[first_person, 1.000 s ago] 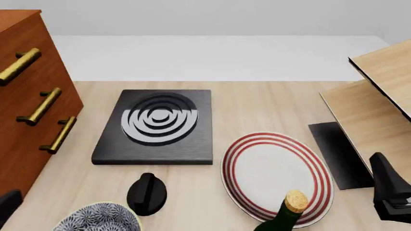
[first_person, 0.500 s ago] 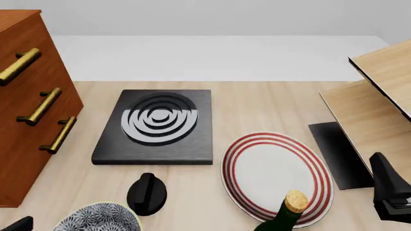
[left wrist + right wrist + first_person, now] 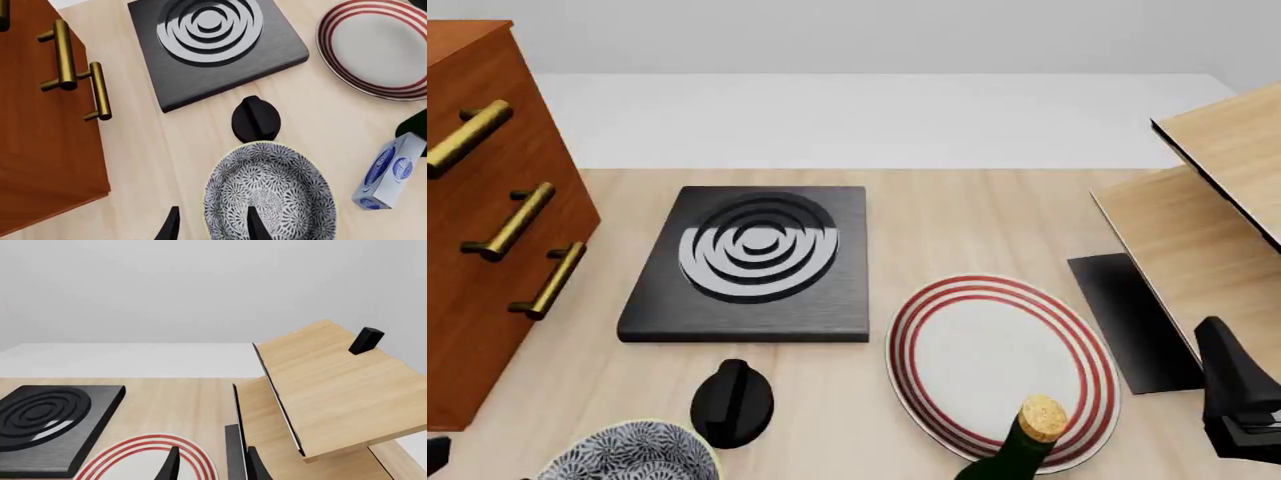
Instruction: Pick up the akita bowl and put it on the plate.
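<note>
Left gripper (image 3: 210, 227), fingers apart and holding nothing, is hovering over the akita bowl (image 3: 270, 192) after dropping almost out of the front view's lower-left corner, so the grasp is nearing; bowl is sitting upright at lower center, round with no long axis, plate (image 3: 377, 47) upper right.

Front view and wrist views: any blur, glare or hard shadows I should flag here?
Front view: sharp, flat even light, soft shadow beside the black slab. Left wrist view: crisp, akita bowl pattern clearly resolved, no glare. Right wrist view: sharp, the plate cut off by the frame's edge.
</note>
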{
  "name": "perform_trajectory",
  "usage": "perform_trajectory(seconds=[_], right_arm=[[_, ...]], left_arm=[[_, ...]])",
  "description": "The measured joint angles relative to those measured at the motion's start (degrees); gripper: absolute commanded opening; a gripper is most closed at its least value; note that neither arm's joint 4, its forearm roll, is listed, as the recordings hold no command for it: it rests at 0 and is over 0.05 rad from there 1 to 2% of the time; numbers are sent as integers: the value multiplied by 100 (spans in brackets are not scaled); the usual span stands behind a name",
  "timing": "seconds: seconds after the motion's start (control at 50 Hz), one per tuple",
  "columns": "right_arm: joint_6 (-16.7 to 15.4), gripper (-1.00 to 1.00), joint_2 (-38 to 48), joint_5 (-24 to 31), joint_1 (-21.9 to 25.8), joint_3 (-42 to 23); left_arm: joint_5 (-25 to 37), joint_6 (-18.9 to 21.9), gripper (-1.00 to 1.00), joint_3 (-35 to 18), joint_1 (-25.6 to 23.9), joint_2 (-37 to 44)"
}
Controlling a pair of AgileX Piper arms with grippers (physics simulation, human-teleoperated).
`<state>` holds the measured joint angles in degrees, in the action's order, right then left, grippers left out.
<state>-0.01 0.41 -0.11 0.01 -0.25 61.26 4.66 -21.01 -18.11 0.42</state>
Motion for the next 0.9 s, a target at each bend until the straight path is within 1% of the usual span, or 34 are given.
perform_trajectory(seconds=[0.34, 0.9], right_arm=[[0, 100, 0, 0, 0, 0], [0, 100, 0, 0, 0, 0]], left_arm=[[-199, 36, 100, 353, -22, 38], [-630, 271, 100, 970, 54, 113]])
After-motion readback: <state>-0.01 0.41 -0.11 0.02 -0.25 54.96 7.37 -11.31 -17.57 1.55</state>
